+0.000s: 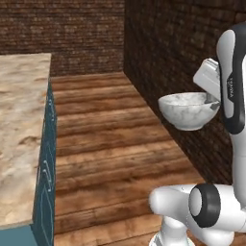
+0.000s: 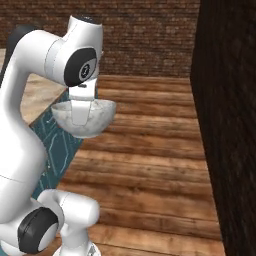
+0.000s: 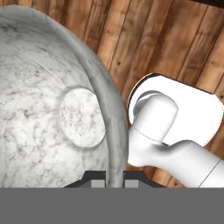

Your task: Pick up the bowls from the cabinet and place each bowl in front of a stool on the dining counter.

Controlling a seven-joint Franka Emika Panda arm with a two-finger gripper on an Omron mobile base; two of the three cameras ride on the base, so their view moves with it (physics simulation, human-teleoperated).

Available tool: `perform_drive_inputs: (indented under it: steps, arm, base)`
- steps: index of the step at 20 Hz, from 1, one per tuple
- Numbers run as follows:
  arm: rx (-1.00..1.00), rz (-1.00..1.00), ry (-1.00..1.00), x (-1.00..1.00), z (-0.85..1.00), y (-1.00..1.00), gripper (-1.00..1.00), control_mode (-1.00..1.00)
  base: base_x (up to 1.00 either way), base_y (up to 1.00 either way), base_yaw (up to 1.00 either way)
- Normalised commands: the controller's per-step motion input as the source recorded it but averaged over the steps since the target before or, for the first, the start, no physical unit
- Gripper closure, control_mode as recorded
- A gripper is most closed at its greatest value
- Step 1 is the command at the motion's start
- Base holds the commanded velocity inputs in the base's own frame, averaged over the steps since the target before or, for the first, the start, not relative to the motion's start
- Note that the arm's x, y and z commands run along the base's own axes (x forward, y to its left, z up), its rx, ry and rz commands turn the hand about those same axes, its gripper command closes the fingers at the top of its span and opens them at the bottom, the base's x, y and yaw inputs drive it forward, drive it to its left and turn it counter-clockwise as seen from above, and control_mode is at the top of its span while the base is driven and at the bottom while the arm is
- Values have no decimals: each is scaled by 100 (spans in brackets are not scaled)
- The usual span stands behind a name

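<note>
Above wooden floor (image 1: 110,144), tool (image 3: 114,178) pinches marbled bowl (image 1: 188,110) by its rim

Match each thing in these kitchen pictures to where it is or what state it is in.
Things:
1. marble bowl
2. claw
3. dining counter
4. wood floor

States or places:
A. beneath the raised bowl
B. at the left, on a teal base
C. shut on the bowl's rim
D. held up in the air

Pairs: 1-D, 2-C, 3-B, 4-A
</note>
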Motion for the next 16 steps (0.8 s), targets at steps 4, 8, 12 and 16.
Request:
perform_drive_inputs:
  steps: [4,8,12,16]
  arm:
    - [0,0,0,0,0,0,100,100]
    - [0,0,0,0,0,0,100,100]
    - [0,0,0,0,0,0,100,100]
    - [0,0,0,0,0,0,100,100]
  base:
    - [100,-48,55]
    - [100,-97,35]
    - [100,-100,18]
    - [100,-100,17]
